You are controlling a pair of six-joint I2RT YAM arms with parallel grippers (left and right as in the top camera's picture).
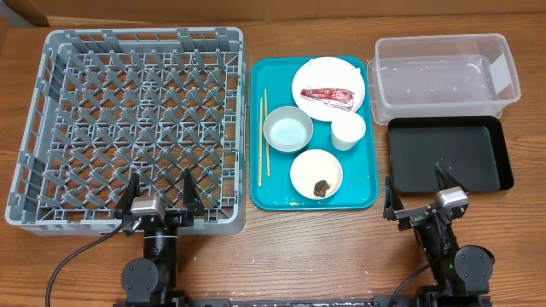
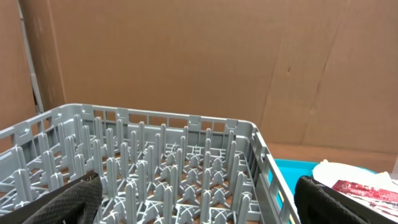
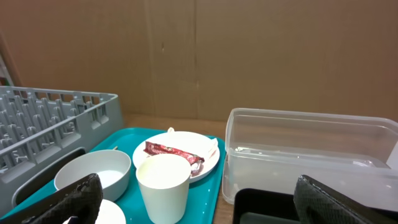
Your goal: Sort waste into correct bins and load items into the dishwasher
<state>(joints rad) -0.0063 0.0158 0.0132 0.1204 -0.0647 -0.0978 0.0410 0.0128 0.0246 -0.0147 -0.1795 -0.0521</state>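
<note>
The grey dish rack (image 1: 51, 128) fills the left of the table and shows in the left wrist view (image 2: 186, 124). On the teal tray (image 1: 367, 188) lie a plate (image 1: 309, 77) with a red-and-white wrapper (image 1: 328, 95), a pale bowl (image 1: 287, 129), a white cup (image 1: 348, 130), a bowl with a brown food lump (image 1: 322, 187) and chopsticks (image 1: 263, 136). The clear tub (image 1: 444, 72) and the black tray (image 1: 448, 153) sit at the right. My left gripper (image 1: 159, 194) is open at the rack's front edge. My right gripper (image 1: 420, 194) is open in front of the black tray.
The right wrist view shows the cup (image 3: 163, 186), the plate with wrapper (image 3: 177, 155), the bowl (image 3: 93, 177), the clear tub (image 3: 311, 149) and the black tray (image 3: 261, 208). A cardboard wall stands behind the table.
</note>
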